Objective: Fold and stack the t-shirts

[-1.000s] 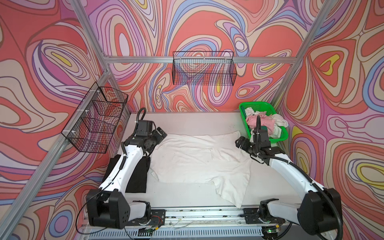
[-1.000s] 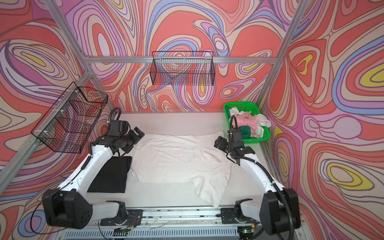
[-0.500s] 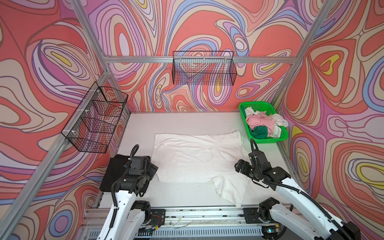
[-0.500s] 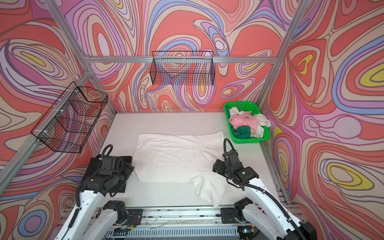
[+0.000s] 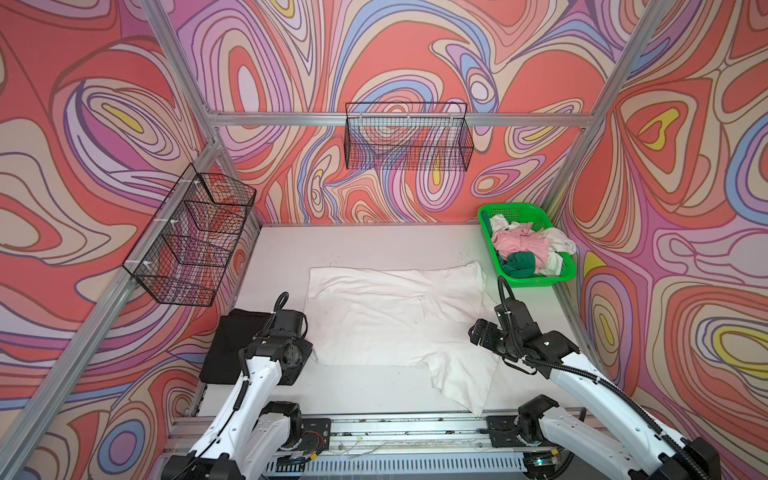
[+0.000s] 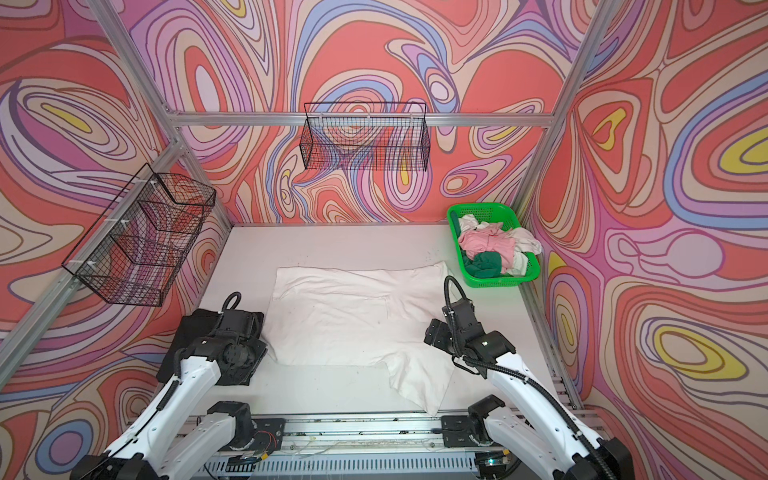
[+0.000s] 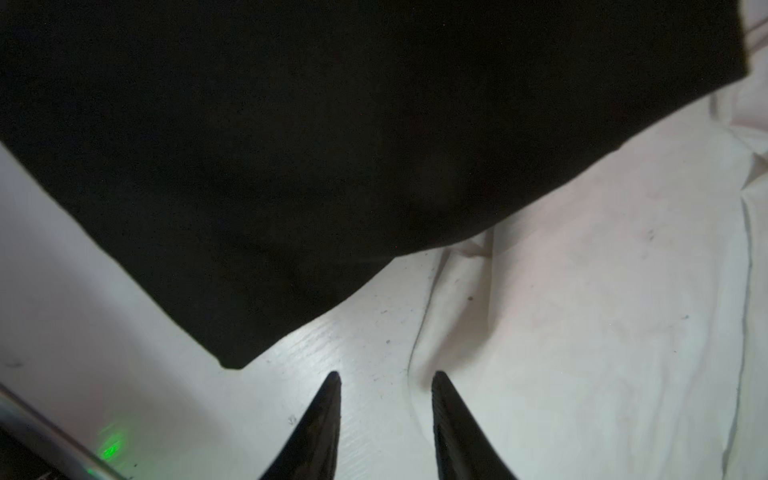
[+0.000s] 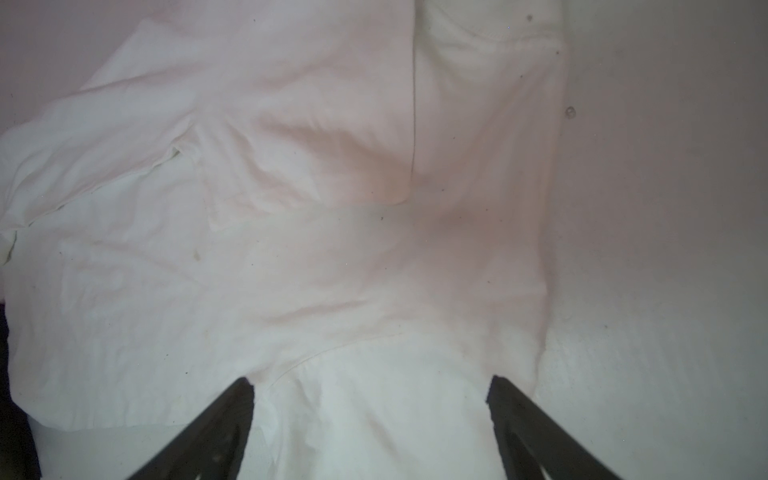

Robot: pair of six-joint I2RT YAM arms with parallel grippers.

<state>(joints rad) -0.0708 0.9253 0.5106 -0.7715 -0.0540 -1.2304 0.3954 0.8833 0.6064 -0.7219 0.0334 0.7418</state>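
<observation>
Both arms have drawn back to the near edge. The black shirt (image 5: pixel 224 345) lies folded at the worktop's (image 5: pixel 374 245) left. Beside it the left hand (image 7: pixel 384 376), fingers narrowly apart, straddles the off-white shirt's (image 5: pixel 395 316) edge, gripping nothing. That shirt is spread mid-worktop, creased, one sleeve trailing nearward. The right hand (image 8: pixel 370 386) gapes wide above that sleeve, empty. Crumpled shirts (image 5: pixel 517 247) fill the far-right basket (image 5: pixel 532 283).

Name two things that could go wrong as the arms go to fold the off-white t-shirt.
1. The left gripper straddles the off-white t-shirt edge right beside the black t-shirt corner; closing there may miss the hem or drag the black one.
2. The right gripper stands open over the rumpled sleeve; pinching only one layer could fold it crooked.
</observation>
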